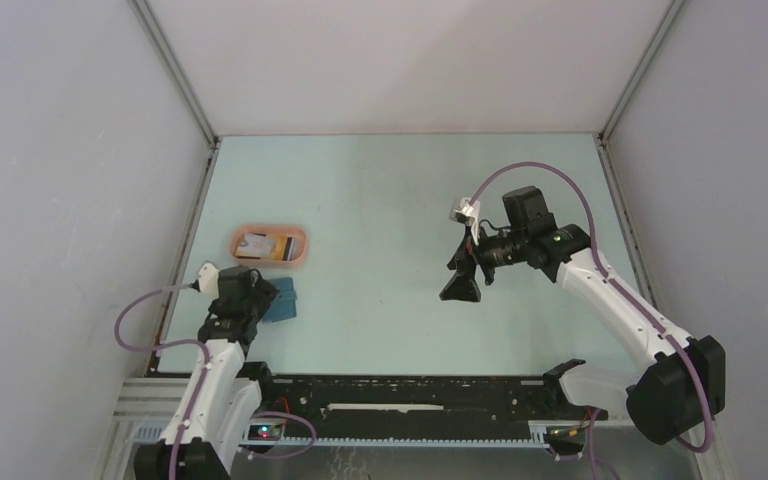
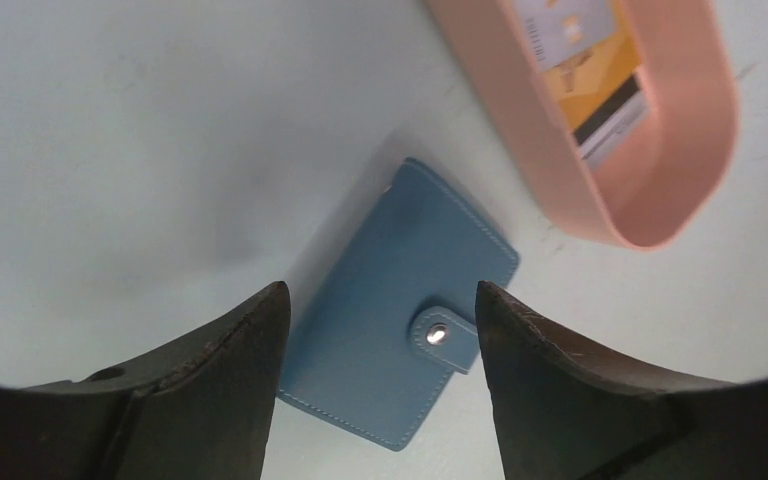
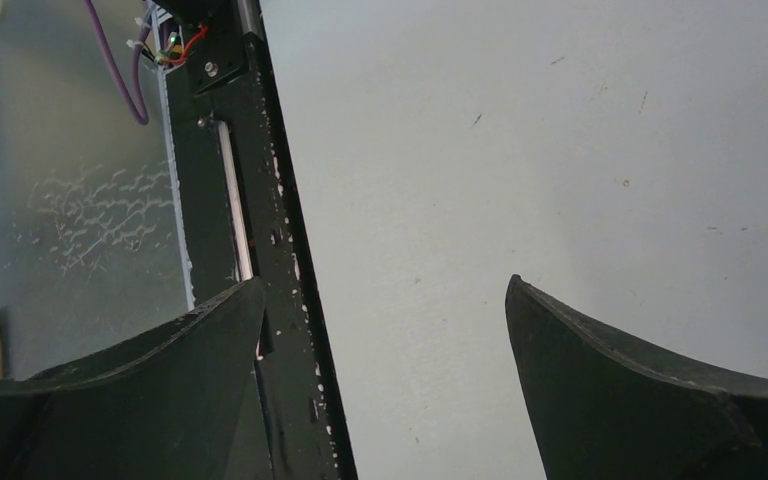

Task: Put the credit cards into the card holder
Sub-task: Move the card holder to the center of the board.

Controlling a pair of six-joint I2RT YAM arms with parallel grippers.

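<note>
Left wrist shows my left gripper spread, empty, above the snapped-shut holder beside the tray of cards, likely to open it; right gripper idles agape.

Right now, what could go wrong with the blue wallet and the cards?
1. The card holder lies flat and snapped shut; the open left gripper might just push it along the table instead of gripping it.
2. The credit cards lie inside the pink tray, whose wall could block a grab.
</note>
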